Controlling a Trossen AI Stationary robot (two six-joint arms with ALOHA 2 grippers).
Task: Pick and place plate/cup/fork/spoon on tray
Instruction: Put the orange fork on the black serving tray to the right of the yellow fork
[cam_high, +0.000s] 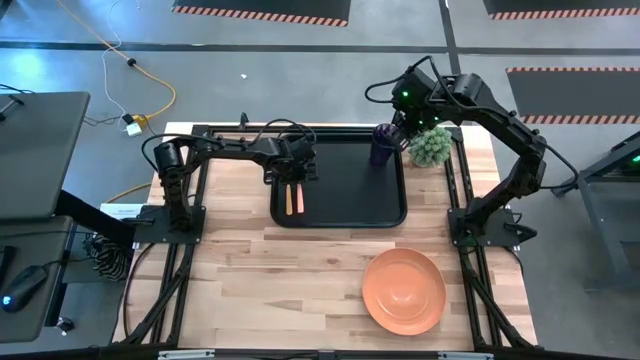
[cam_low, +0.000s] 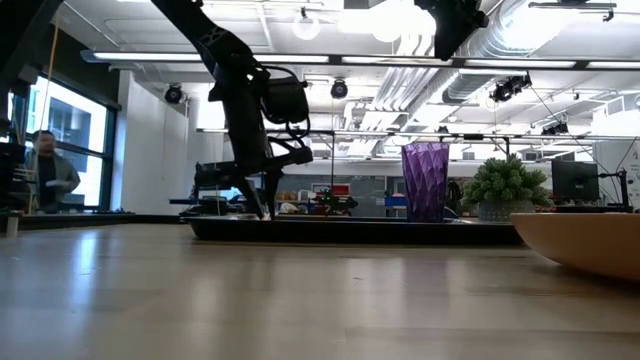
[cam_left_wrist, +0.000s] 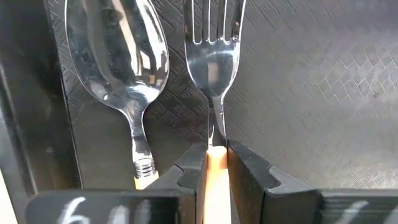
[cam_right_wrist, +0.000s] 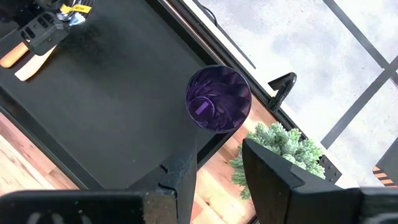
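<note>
The black tray (cam_high: 340, 215) lies at the table's far middle. The spoon (cam_left_wrist: 118, 62) and the fork (cam_left_wrist: 214, 56) lie side by side on the tray's left part, their orange handles (cam_high: 292, 198) pointing to the near edge. My left gripper (cam_left_wrist: 216, 155) is shut on the fork there (cam_high: 292, 172). The purple cup (cam_high: 382, 143) stands upright in the tray's far right corner. My right gripper (cam_right_wrist: 221, 168) is open above it, touching nothing. The orange plate (cam_high: 403, 290) rests on the table at the near right. My left gripper pinches the fork's orange handle (cam_left_wrist: 216, 177) between its two fingers, at the end where it meets the metal neck. The fingers (cam_left_wrist: 249, 180) come from above, pointing down, and lie across the fork. The fork lies level along the tray floor; whether it rests on it I cannot tell.
A bushy green plant (cam_high: 432, 147) stands just right of the tray's far right corner, close to the cup and my right gripper. Bare wood lies between the tray and the plate. A person (cam_low: 45, 170) shows in the room far behind.
</note>
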